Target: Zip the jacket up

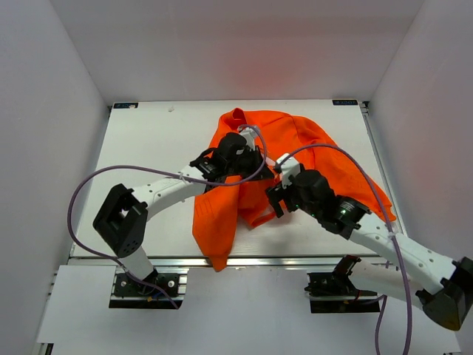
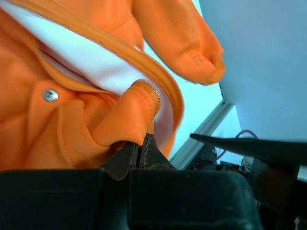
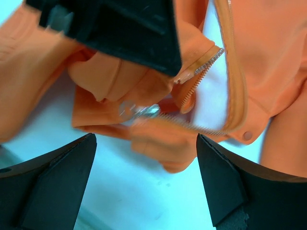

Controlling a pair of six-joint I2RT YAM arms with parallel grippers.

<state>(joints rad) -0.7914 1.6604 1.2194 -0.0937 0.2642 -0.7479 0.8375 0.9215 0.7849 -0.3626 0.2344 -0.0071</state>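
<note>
The orange jacket (image 1: 307, 140) lies spread across the middle and right of the white table, with one part hanging over the front edge. My left gripper (image 1: 253, 158) is over its front opening. In the left wrist view this gripper (image 2: 141, 143) is shut on a fold of the jacket's orange edge (image 2: 120, 115) beside the pale zipper teeth. My right gripper (image 1: 275, 192) is just right of it, open and empty. In the right wrist view its fingers (image 3: 57, 163) stand wide apart above the table, just short of the silver zipper slider (image 3: 144, 111) and the zipper teeth (image 3: 201, 72).
A metal snap (image 2: 50, 95) sits on the jacket flap. The table (image 1: 148, 148) is enclosed by white walls on three sides. An aluminium rail (image 1: 295, 260) runs along the front edge. Purple cables (image 1: 96, 181) loop from both arms.
</note>
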